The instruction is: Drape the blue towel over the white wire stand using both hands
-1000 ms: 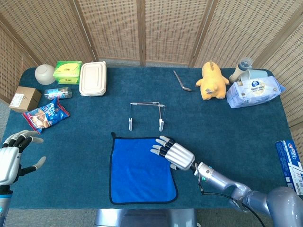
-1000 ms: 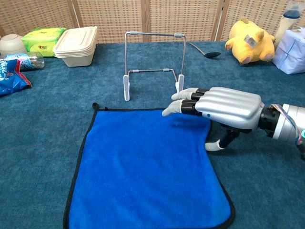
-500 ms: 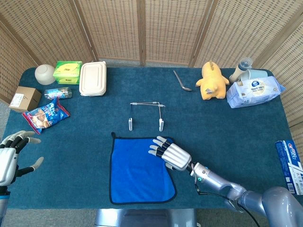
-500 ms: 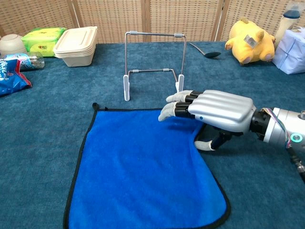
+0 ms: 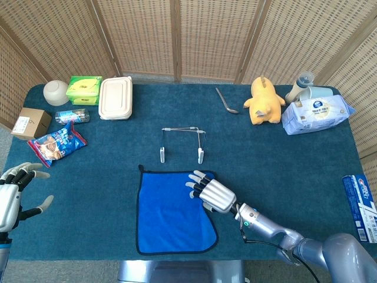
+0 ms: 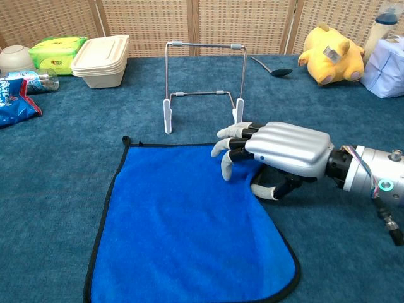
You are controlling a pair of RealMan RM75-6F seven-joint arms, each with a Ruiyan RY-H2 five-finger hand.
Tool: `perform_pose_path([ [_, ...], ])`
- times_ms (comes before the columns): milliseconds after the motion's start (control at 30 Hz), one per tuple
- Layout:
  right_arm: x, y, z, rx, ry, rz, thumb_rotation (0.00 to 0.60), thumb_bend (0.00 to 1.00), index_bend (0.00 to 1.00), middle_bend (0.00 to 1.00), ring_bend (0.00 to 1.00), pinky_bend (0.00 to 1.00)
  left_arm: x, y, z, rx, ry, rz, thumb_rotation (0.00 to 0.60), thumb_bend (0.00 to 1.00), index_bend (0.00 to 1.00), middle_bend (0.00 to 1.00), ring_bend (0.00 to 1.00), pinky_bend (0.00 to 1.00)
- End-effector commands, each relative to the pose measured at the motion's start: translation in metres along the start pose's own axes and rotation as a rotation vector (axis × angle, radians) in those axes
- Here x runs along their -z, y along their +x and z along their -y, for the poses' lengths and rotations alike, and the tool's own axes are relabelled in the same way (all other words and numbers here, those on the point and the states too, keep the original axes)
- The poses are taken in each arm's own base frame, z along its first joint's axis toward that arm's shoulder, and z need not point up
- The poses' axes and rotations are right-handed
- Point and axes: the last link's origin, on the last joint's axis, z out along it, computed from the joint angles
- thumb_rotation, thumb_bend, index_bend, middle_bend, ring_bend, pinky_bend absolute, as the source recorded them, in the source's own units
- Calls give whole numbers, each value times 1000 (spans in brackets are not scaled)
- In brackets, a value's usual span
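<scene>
The blue towel (image 5: 174,203) lies flat on the table (image 5: 283,165), spread out near the front edge, with its far edge just short of the white wire stand (image 5: 181,141). The stand is upright behind it, its two white feet close to the towel's far edge but apart from it.

The right hand (image 5: 210,191) rests over the towel's far right corner, palm down. Its fingers (image 6: 227,165) curl downward onto the cloth, and the thumb tucks in beneath the palm at the towel's right edge. The cloth there looks pulled inward, so the right border runs at a slant (whether the corner is truly pinched between thumb and fingers cannot be told from either view).

The left hand (image 5: 13,194) shows only in the head view, at the far left edge above the table, well apart from the towel. Its fingers are spread and it holds nothing.

Along the left side of the table sit a cardboard box (image 5: 30,122), a blue snack bag (image 5: 57,143), a white bowl (image 5: 56,92), a green packet (image 5: 83,89) and a beige lidded container (image 5: 115,98). On the far right are a spoon (image 5: 225,101), a yellow plush toy (image 5: 263,101) and a pack of wipes (image 5: 316,115).
</scene>
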Motion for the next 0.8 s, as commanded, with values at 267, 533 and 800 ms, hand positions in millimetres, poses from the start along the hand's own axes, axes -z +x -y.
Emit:
perform_pose_path([
  [267, -3, -2, 1, -17, -7, -13, 600, 505, 427, 224, 92, 96, -2, 0, -1, -3, -4, 0, 600, 334, 384, 282, 215, 189],
  [533, -6, -2, 1, -33, -12, -28, 600, 521, 451, 234, 109, 101, -3, 0, -2, -3, -5, -1, 600, 333, 384, 282, 214, 190],
  [800, -7, -5, 3, -48, -3, -29, 600, 518, 586, 264, 135, 108, -3, 0, -1, -4, -4, 0, 600, 334, 384, 282, 214, 190],
])
